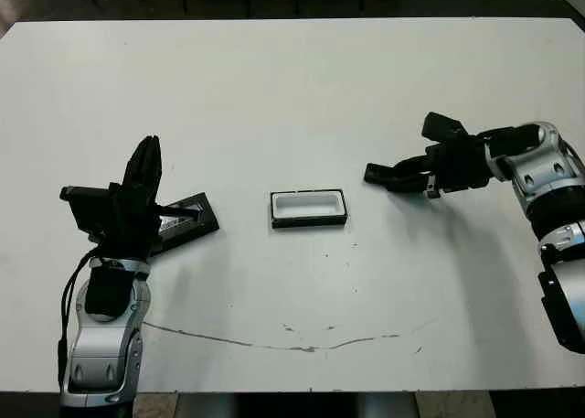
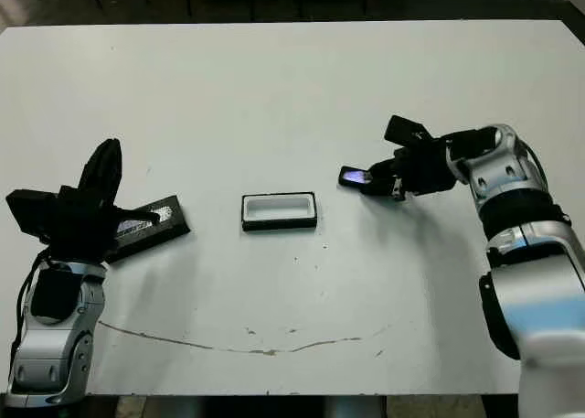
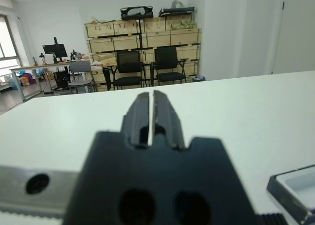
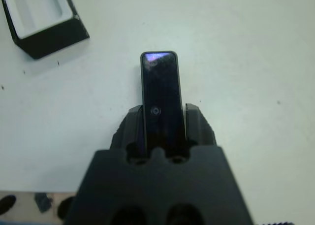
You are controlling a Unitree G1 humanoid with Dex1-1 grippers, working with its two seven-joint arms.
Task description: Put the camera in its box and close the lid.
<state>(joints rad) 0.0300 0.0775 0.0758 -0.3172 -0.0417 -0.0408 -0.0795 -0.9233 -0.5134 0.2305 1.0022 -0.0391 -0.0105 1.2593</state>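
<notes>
The box (image 1: 309,208), a shallow black tray with white lining, lies open at the table's middle. To its right, my right gripper (image 1: 399,176) is shut on the camera (image 4: 160,94), a slim black device with a bluish screen at its free end (image 2: 355,176). That end points toward the box, about a hand's width from it. The lid (image 1: 189,219), flat and black with a grey-white label, lies left of the box, partly hidden behind my left gripper (image 1: 146,153). The left gripper is shut on nothing and points away from me, over the table.
A thin brown scratch line (image 1: 274,345) runs across the white table (image 1: 292,89) near its front edge. A corner of the box (image 3: 295,185) shows in the left wrist view. Beyond the table stand office chairs (image 3: 147,67) and shelves of boxes.
</notes>
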